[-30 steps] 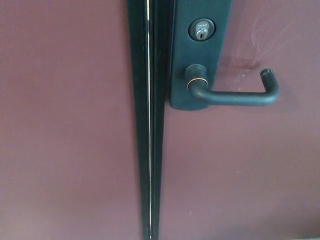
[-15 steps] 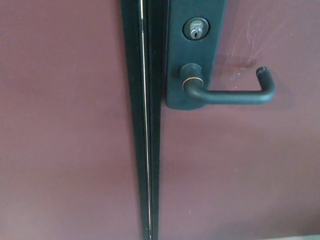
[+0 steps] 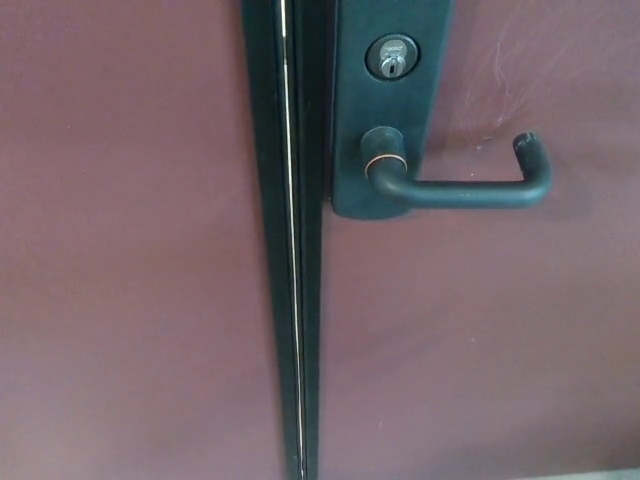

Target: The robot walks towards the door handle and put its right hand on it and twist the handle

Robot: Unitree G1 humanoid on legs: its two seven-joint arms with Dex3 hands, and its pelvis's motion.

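Observation:
A dark lever door handle (image 3: 470, 192) sticks out level to the right from a dark backplate (image 3: 385, 110) on the maroon right door (image 3: 480, 330). Its far end bends up toward the door. A silver keyhole cylinder (image 3: 391, 57) sits above the handle's pivot. Neither of my hands shows in the head view.
A dark vertical strip with a thin bright seam (image 3: 291, 250) splits the maroon left door (image 3: 120, 250) from the right one. A sliver of pale floor (image 3: 590, 475) shows at the bottom right corner.
The whole picture has shifted slightly left and up since a second ago, so the camera moved; over the last half second nothing changed. The handle stays level.

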